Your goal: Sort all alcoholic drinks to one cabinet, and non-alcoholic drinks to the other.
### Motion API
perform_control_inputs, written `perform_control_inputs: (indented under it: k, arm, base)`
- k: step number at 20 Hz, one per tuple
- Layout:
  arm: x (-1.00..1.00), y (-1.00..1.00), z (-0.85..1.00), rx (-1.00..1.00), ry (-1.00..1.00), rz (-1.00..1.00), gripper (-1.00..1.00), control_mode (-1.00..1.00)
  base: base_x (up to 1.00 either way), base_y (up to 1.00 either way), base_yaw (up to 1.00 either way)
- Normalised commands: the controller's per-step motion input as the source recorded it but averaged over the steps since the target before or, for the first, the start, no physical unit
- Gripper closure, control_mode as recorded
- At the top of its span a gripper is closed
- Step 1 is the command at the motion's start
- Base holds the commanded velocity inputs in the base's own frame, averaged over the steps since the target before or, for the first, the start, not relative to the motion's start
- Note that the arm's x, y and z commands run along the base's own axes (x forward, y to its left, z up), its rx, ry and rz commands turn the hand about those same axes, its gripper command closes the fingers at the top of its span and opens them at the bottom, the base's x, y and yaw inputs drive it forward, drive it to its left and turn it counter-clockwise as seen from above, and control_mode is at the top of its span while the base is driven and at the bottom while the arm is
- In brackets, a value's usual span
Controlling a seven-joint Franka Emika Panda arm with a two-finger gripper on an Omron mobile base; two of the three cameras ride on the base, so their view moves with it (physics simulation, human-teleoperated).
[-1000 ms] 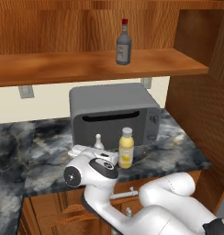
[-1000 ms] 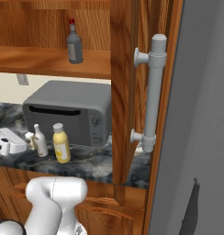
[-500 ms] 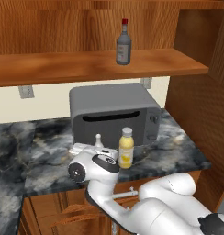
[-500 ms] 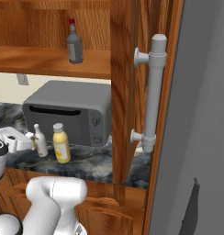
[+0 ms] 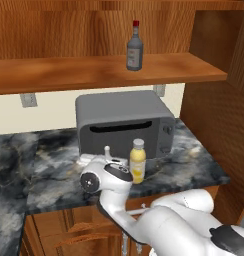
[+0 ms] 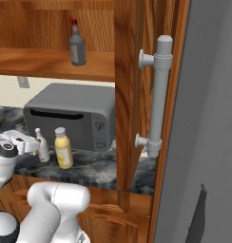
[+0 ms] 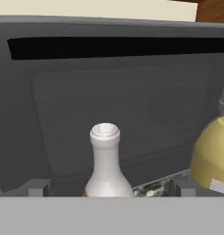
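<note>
Marble counter (image 5: pixel 54 165): white bottle (image 7: pixel 106 160) between tips of wide-open, empty claw (image 7: pixel 109 187).

I am reading no lettering anywhere. The tall dark bottle (image 5: pixel 135 47) is standing on the shelf above the microwave (image 5: pixel 125 122) and is showing a pale label, but I am making out no words on it. The yellow juice bottle (image 5: pixel 138 161), in front of the microwave, is showing a pale band low down, also unreadable.
</note>
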Motion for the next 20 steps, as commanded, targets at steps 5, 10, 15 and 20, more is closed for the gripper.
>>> perform_control_inputs:
  k: [5, 10, 15, 20]
  arm:
    - [0.19, 0.0, -0.01, 0.01, 0.01, 0.05, -1.0, -1.0]
    - [0.1, -0.02, -0.08, 0.0, 0.0, 0.04, -1.0, -1.0]
    - [0.1, -0.03, -0.13, 0.0, 0.0, 0.04, -1.0, -1.0]
    - [0.07, -0.11, -0.08, 0.0, 0.0, 0.04, -1.0, -1.0]
  base:
    - [0.0, 0.0, 0.0]
    - [0.0, 0.0, 0.0]
    - [0.0, 0.0, 0.0]
    - [0.0, 0.0, 0.0]
